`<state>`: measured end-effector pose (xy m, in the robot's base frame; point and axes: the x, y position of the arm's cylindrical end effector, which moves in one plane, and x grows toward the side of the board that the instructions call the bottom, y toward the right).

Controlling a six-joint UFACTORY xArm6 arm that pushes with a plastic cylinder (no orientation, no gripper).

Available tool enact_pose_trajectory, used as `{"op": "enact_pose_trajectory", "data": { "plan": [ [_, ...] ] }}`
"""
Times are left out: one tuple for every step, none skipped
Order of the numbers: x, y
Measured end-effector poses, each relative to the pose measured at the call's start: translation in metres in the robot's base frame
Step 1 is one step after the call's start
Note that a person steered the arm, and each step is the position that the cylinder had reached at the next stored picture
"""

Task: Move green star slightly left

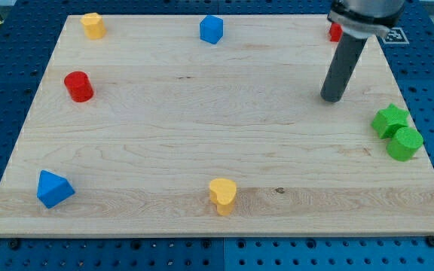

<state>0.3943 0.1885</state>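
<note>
While my tip [332, 98] sits on the wooden board [202, 135] over on the view's right, the green star [389, 120] is lower down and further right, close to the board's right edge, so the two are clearly apart with bare wood between them. Right under the star, touching it as far as I can see, is a green cylinder [405, 143]. No claw on this rig at all, just the dark rod, so there's nothing to call wide, narrow or holding. Up behind the rod at the view's top right there's a red block [335, 31], mostly hidden, so I can't really tell its shape. Rest of the board: blue block [212, 29] at the top middle, yellow block [93, 25] at the top left, red cylinder [78, 86] on the left side, blue triangle-ish block [53, 189] at the bottom left, and a yellow heart-looking block [222, 195] at the bottom middle. All of those are well apart from the tip
</note>
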Motion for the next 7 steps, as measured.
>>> {"op": "enact_pose_trajectory", "data": {
  "plan": [
    [-0.011,0.046],
    [0.002,0.119],
    [0.026,0.157],
    [0.041,0.156],
    [0.066,0.156],
    [0.070,0.151],
    [0.069,0.117]
  ]
}}
